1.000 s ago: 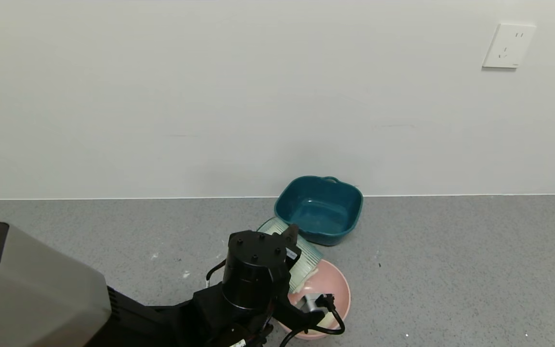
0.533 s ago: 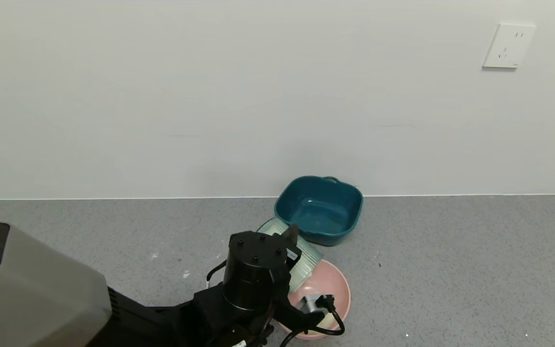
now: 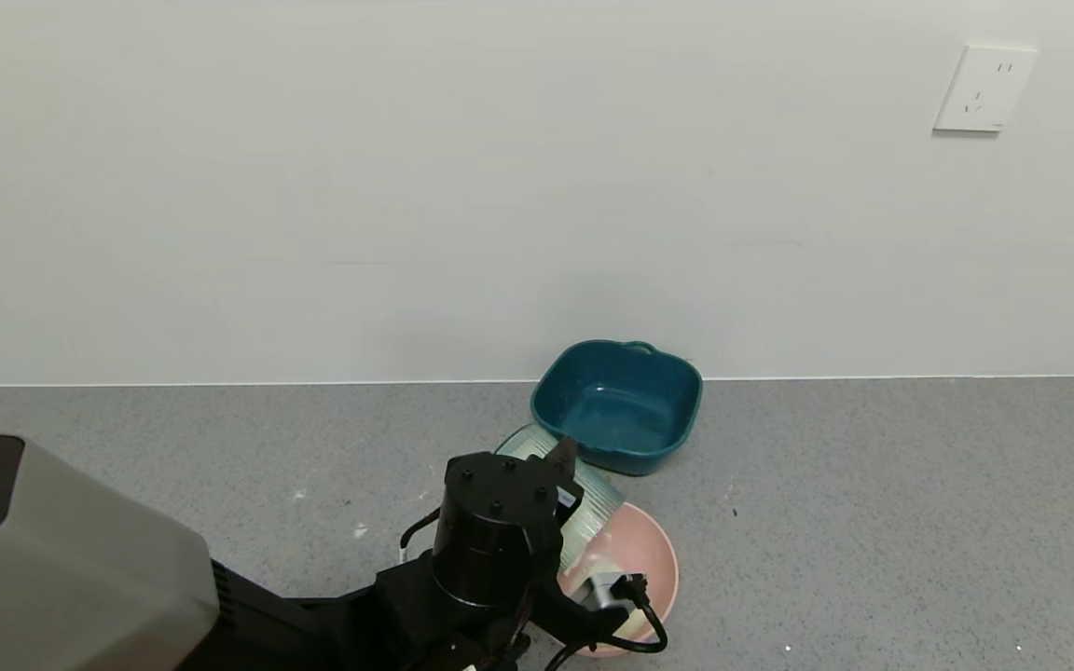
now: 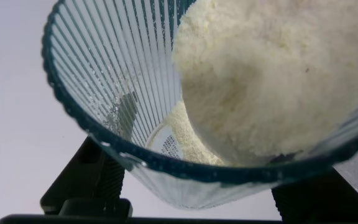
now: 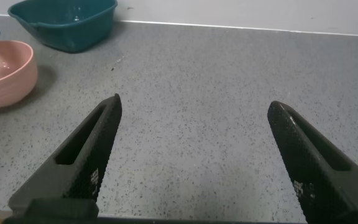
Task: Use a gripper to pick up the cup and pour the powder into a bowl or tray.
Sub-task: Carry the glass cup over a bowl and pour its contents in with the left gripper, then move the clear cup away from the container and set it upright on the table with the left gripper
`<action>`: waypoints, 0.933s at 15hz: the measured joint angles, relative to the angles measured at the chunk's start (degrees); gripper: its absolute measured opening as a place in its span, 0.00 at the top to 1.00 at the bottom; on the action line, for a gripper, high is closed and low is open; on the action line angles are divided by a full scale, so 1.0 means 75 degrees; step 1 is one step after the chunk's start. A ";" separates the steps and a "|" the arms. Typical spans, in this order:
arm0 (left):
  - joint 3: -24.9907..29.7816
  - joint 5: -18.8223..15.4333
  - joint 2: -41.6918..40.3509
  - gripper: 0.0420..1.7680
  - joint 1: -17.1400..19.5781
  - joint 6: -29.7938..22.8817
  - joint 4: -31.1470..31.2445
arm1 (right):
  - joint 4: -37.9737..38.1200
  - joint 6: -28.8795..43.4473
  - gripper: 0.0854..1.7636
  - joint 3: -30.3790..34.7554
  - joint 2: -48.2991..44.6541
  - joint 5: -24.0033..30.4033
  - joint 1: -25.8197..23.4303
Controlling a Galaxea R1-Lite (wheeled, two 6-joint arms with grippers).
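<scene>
Cup [image 3: 584, 499]: pale blue-green, ribbed, transparent; lower centre of the head view, tipped over with its base up toward the teal tub and its mouth down over the pink bowl. In the left wrist view [image 4: 135, 99] its rim fills the frame, seen from the mouth side.
Powder [image 4: 272, 81]: cream-white, fine, heaped inside the cup against the lower wall and reaching the rim; a pale streak also shows inside the bowl in the head view [image 3: 607, 564].
Bowl [image 3: 658, 550]: round, pale pink, on the grey counter at lower centre, directly under the cup's mouth; also at the upper left edge of the right wrist view [image 5: 8, 78].
Left gripper [image 3: 567, 480]: black, at lower centre of the head view, reaching in from the lower left; jaws closed on the cup, dark pads visible either side of the cup wall in the left wrist view.
Right gripper [image 5: 194, 155]: seen only in its own wrist view, high over bare counter, well apart from the bowl; jaws spread wide, holding nothing.
Teal tub [image 3: 618, 403]: squarish with handles, against the wall just beyond the cup; also at the top left of the right wrist view [image 5: 64, 22].
Counter [image 3: 873, 503]: grey speckled, with a few white flecks.
Wall socket [image 3: 983, 89]: white, upper right of the head view.
</scene>
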 joint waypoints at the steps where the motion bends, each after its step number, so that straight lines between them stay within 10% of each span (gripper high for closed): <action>1: 0.0005 0.0000 0.0000 0.27 0.0003 0.0000 0.0000 | -0.0003 0.0002 0.03 0.0000 0.0000 0.0000 0.0000; 9: -0.0003 -0.0125 -0.0065 0.27 0.0021 -0.0332 -0.0107 | 0.0000 -0.0003 0.03 0.0000 0.0000 0.0002 0.0000; 14: 0.0008 -0.0219 -0.0195 0.27 0.0041 -0.1816 -0.0070 | -0.0003 0.0000 0.03 0.0000 0.0000 0.0002 0.0000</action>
